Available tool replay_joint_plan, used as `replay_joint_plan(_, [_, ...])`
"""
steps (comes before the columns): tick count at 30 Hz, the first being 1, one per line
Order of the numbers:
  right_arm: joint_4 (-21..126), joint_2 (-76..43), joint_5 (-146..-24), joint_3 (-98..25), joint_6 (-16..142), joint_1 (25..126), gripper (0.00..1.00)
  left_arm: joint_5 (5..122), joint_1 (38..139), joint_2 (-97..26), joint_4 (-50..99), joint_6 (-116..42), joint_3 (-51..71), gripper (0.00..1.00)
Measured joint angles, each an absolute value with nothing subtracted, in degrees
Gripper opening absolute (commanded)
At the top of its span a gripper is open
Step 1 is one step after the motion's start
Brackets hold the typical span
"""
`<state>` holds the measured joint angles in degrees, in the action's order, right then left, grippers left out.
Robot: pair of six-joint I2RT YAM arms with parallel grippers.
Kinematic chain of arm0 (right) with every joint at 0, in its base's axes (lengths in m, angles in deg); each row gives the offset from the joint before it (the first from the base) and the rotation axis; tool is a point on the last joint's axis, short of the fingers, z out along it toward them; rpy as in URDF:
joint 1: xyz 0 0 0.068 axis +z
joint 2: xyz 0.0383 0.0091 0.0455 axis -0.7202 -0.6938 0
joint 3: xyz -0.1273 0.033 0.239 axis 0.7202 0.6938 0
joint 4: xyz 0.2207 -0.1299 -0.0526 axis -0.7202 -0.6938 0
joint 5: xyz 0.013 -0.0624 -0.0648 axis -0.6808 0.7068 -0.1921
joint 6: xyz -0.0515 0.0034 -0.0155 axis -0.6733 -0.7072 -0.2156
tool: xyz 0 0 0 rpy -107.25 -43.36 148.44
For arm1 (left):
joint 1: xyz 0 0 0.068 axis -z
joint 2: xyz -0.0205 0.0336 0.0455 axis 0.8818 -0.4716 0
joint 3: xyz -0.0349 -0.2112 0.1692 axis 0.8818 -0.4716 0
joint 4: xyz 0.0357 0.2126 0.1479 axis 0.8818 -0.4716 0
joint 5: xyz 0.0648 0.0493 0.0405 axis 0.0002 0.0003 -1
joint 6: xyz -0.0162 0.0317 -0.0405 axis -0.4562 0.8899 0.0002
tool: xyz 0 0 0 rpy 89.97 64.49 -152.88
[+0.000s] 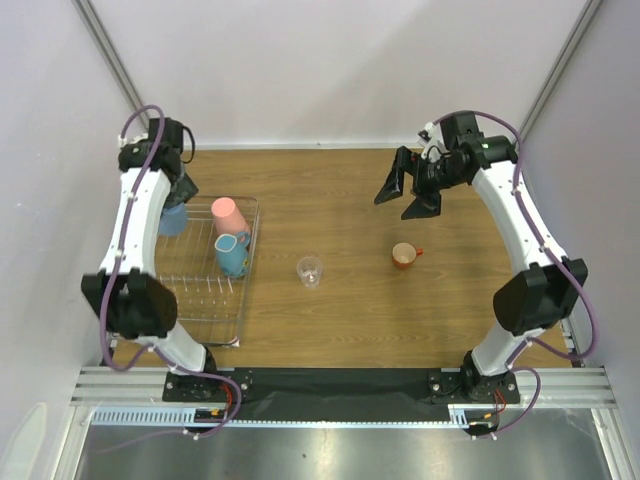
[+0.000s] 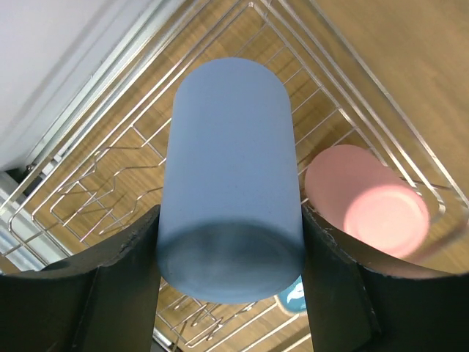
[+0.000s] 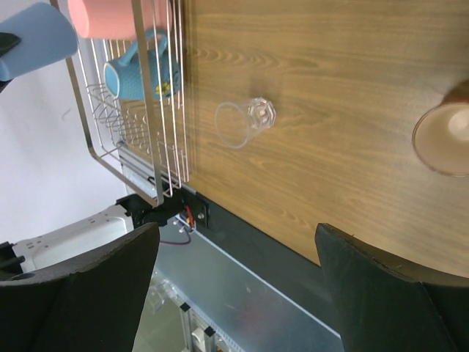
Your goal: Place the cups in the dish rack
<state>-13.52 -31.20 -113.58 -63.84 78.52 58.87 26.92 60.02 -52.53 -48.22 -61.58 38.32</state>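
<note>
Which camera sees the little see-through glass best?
The right wrist view: the clear glass looks biggest there, rim and base both visible. The top view shows it small, near the dish rack. The left wrist view misses it.

No legible text, label, brand, number or sign in any view. Blue mug [image 3: 138, 72]: small yellow printed mark on side, too small to read. Same mug in left wrist view: white patch, mostly hidden, unreadable.
</note>
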Motion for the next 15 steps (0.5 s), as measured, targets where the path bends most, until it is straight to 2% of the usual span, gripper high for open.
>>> replay_joint_plan(9, [-14.6,-38.4,-112.9,-69.6,78.0,58.4,0.94,30.9,60.0,-64.1,-50.3,-60.9,42.4,0.00])
replay_joint_plan(15, [-14.8,-40.5,-112.9,-70.7,78.0,57.1,0.94,34.9,60.0,-67.0,-50.3,-60.5,43.2,0.00])
